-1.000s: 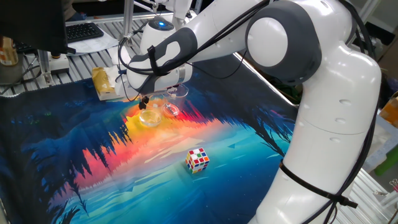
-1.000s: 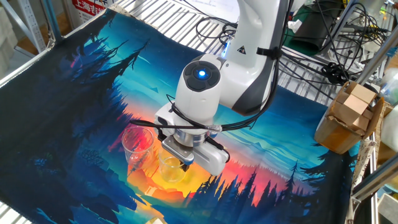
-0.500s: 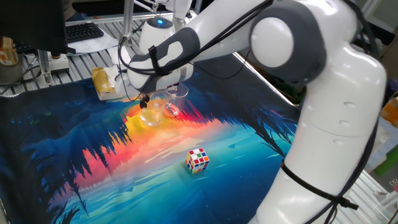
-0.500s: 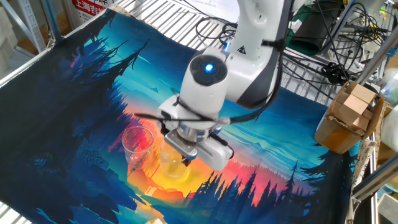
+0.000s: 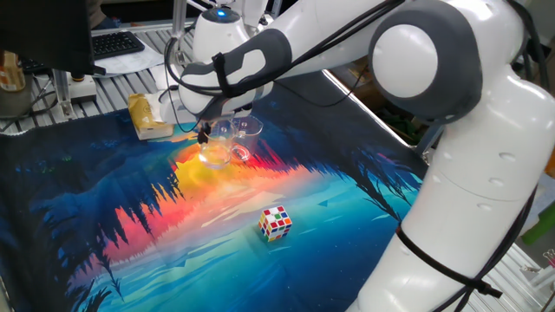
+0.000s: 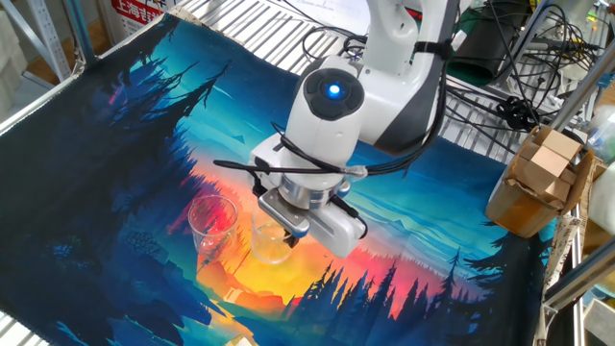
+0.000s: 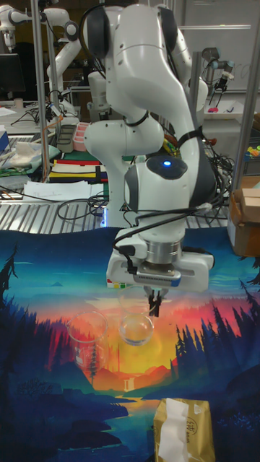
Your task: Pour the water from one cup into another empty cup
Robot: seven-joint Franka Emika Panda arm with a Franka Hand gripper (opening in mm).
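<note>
my arm reaches out over the table with the wrist bent so my gripper points straight down. the blue light on the joint above it is lit. my two dark fingers hang below the white hand body, drawn close and pinched on the rim of a small glass cup, which hangs just beneath them. in the tall fixed view the fingertips appear as two dark tips side by side.

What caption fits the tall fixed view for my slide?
Gripper grips the rim of a small glass cup beside a taller empty cup.
</note>
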